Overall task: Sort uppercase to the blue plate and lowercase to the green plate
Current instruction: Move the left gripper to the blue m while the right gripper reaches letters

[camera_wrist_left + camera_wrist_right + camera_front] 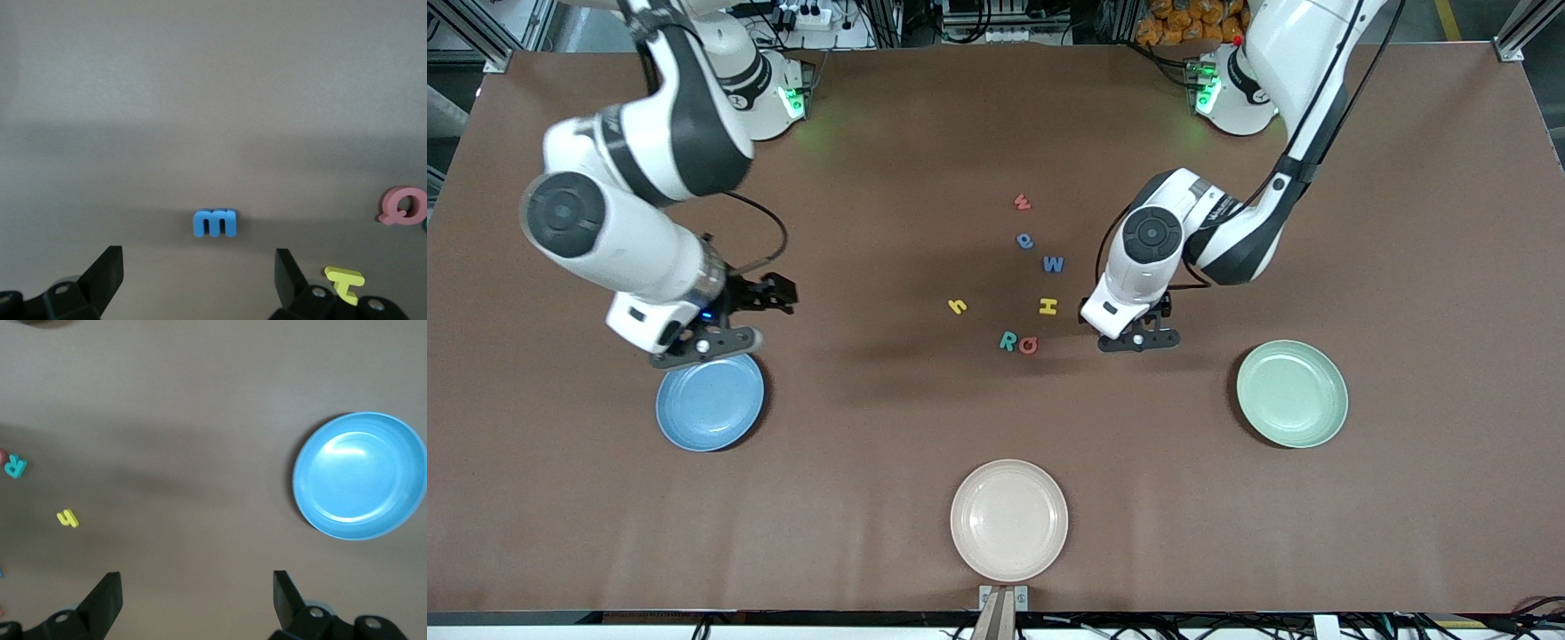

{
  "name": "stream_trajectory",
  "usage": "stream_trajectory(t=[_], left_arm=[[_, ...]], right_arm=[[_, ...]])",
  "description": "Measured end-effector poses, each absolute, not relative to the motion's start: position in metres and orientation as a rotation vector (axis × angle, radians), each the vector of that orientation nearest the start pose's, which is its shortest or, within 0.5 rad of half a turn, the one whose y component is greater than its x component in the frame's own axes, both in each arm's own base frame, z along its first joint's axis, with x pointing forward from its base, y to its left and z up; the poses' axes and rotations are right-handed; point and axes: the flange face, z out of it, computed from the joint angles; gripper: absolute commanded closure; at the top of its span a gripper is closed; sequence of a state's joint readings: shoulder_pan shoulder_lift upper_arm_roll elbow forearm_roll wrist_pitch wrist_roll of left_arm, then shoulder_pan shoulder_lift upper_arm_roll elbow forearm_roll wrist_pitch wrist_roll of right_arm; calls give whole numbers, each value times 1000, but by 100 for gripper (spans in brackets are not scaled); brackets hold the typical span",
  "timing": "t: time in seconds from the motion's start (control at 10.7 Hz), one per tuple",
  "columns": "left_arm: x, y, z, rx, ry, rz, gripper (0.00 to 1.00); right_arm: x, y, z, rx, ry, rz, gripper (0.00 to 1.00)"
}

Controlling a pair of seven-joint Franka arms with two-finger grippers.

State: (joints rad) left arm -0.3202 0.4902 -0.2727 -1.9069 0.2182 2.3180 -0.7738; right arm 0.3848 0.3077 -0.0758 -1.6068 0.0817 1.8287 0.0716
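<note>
Foam letters w [1022,203], e [1025,240], W [1054,264], h [958,306], H [1048,307], R [1008,340], Q [1029,345]

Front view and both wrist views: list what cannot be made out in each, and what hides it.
- Blue m: clear in the left wrist view; in the front view the left arm covers it.
- Left gripper, low over the table beside the yellow H: front view, its wrist hides the jaws.
- Right gripper: front view, it overlaps the blue plate rim.
- Red Q: right wrist view, cut off by the picture edge.
</note>
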Motion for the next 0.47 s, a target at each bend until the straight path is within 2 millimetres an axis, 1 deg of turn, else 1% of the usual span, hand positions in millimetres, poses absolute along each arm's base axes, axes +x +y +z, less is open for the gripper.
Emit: stream_trajectory(t=[0.09,0.19,0.47], left_arm=[[525,-339,236,-3095,-89,33,0],[525,-339,230,-3102,-93,31,0],[524,-334,210,-3107,-103,40,0]], right_arm=[[614,224,432,-3091,-313,153,0],[618,235,421,-3098,-298,164,0],[626,253,396,-3109,-235,144,0]])
